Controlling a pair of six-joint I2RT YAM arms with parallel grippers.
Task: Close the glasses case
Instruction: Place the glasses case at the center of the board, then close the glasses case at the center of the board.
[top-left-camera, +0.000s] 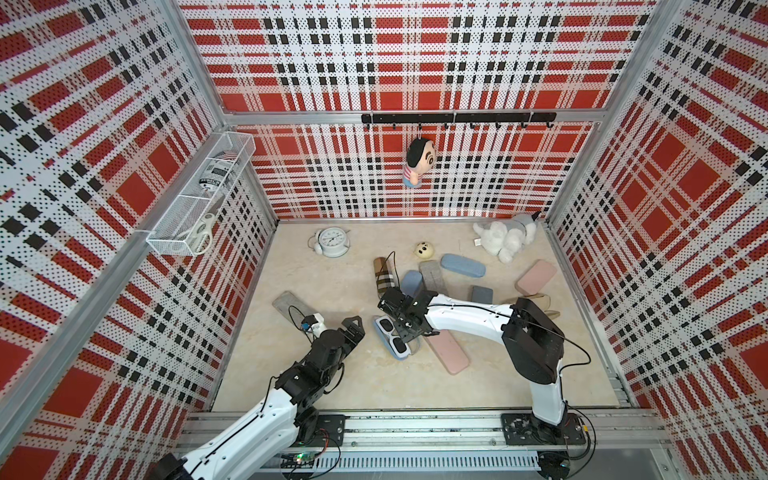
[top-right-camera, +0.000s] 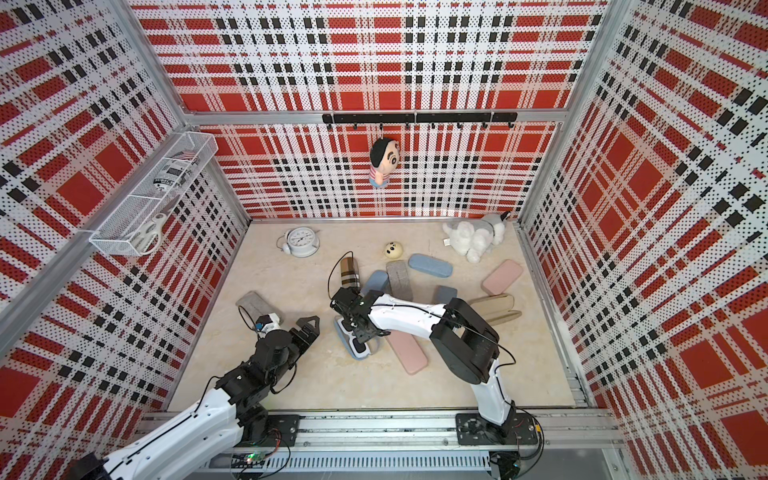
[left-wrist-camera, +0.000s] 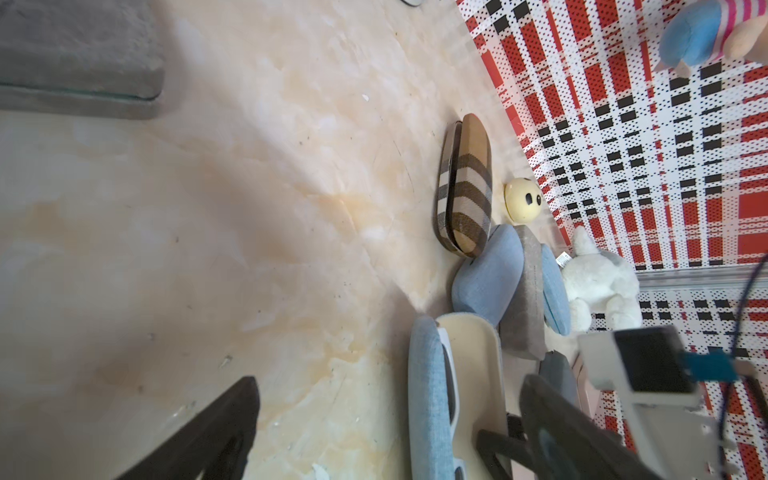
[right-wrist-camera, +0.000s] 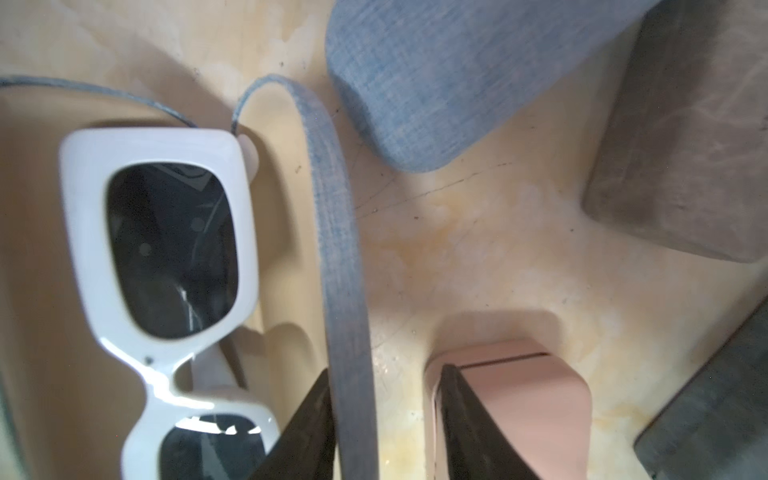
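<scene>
1. The glasses case (left-wrist-camera: 428, 395) lies open mid-table, just left of a pink case (right-wrist-camera: 519, 382), with white sunglasses (right-wrist-camera: 158, 158) inside it.
2. None of the closing is done: the lid (right-wrist-camera: 340, 232) stands up on edge, not folded over the sunglasses.
3. My right hand (right-wrist-camera: 386, 372) is parted, its fingers either side of the lid's rim. One finger seems to touch the rim, though blur leaves me unsure. It pinches nothing.
4. My left hand (top-left-camera: 356, 328) is spread wide and empty, near the case on its left.
5. Left to do: tip the lid over and press it shut.
6. Hidden: my right wrist covers the case's far end in both top views. I cannot see the hinge, and the right wrist view cuts off one lens.
</scene>
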